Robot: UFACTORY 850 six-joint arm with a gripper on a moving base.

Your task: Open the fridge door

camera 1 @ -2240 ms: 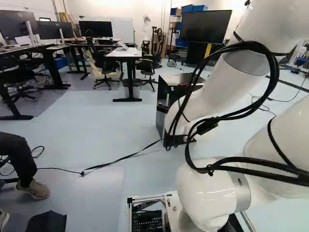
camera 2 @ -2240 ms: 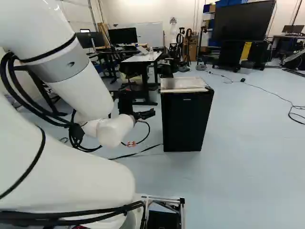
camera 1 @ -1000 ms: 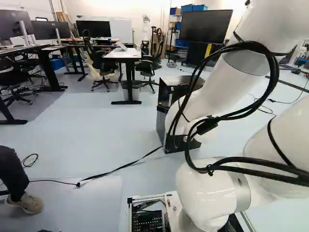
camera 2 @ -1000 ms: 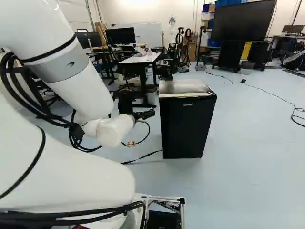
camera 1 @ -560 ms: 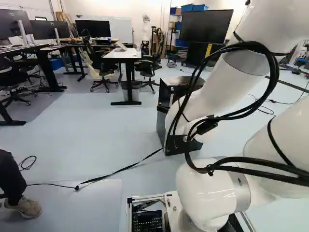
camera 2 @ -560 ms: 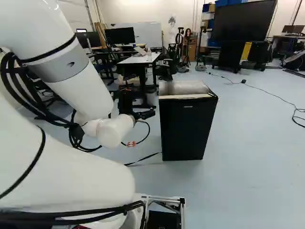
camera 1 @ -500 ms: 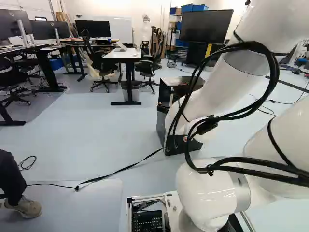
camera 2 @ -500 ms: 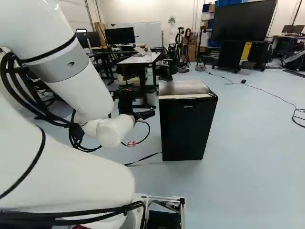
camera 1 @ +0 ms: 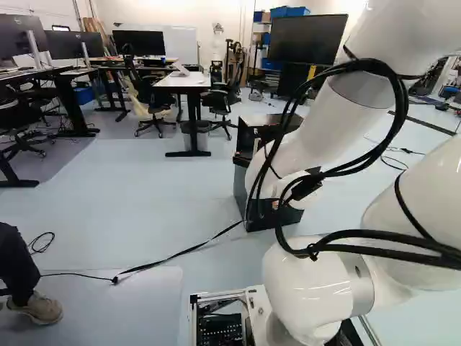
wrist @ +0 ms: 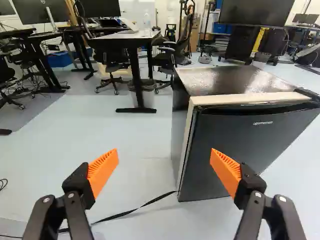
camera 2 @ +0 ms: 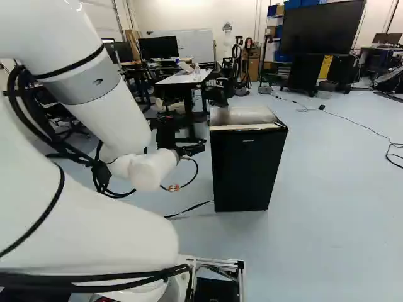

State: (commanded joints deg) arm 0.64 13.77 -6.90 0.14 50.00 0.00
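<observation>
While my gripper (wrist: 164,172) is standing wide, the mini fridge (camera 2: 249,165) is presenting its shut door.

The black mini fridge is standing upright on the floor (wrist: 100,125), ahead of my gripper in the wrist view and off toward one finger; in the right base view it is appearing just right of my gripper. My two fingers are standing well apart, and I am clamping nothing. One orange pad (wrist: 103,171) is facing the floor beyond, the other is overlapping the door (wrist: 232,135) in that view; I am not seeing either one touching it.

Handling: the cabinet is looking stiff and fairly heavy, the door smooth and likely slippery on its flat face. A soft seal is probably resisting first, then yielding. Where to take hold: I am favouring the free upright edge beside the pale strip (wrist: 185,145), or the recessed grip (wrist: 235,111) under the door's upper lip. The dark corner cap (wrist: 309,93) is suggesting the hinge at the opposite end.

Edges and room: the glossy top panel (wrist: 230,80) is ending in a hard rim that my fingers could be knocking. Floor is extending before the door for its swing, though my arm (camera 2: 101,116) is needing to keep out of that arc. The black strap (wrist: 135,210) is lying low, near the fridge's foot.
</observation>
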